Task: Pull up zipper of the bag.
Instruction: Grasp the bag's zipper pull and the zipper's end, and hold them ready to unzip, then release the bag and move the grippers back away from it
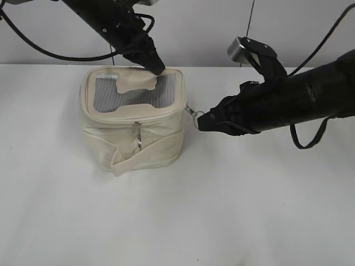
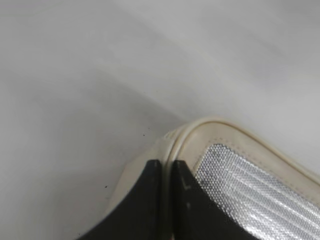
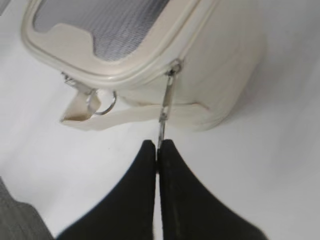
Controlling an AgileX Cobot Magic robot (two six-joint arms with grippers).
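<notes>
The cream-white bag (image 1: 133,130) stands on the table with its grey mesh top panel (image 1: 138,91) facing up. My left gripper (image 1: 158,68) is shut on the bag's back right rim, and the left wrist view shows the rim (image 2: 200,127) pinched between the jaws (image 2: 166,167). My right gripper (image 1: 201,122) is at the bag's right side, shut on a silver zipper pull (image 3: 164,107). That pull is stretched taut from its slider (image 3: 174,67) on the zipper track (image 3: 150,67) to the jaws (image 3: 158,146). A second slider with a round ring (image 3: 100,102) hangs at the bag's front (image 1: 138,136).
The bag's flat cream strap (image 1: 147,149) runs across its front side. The white table (image 1: 222,210) extends in front of the bag and to both sides. Black cables (image 1: 33,44) hang behind the arms against the back wall.
</notes>
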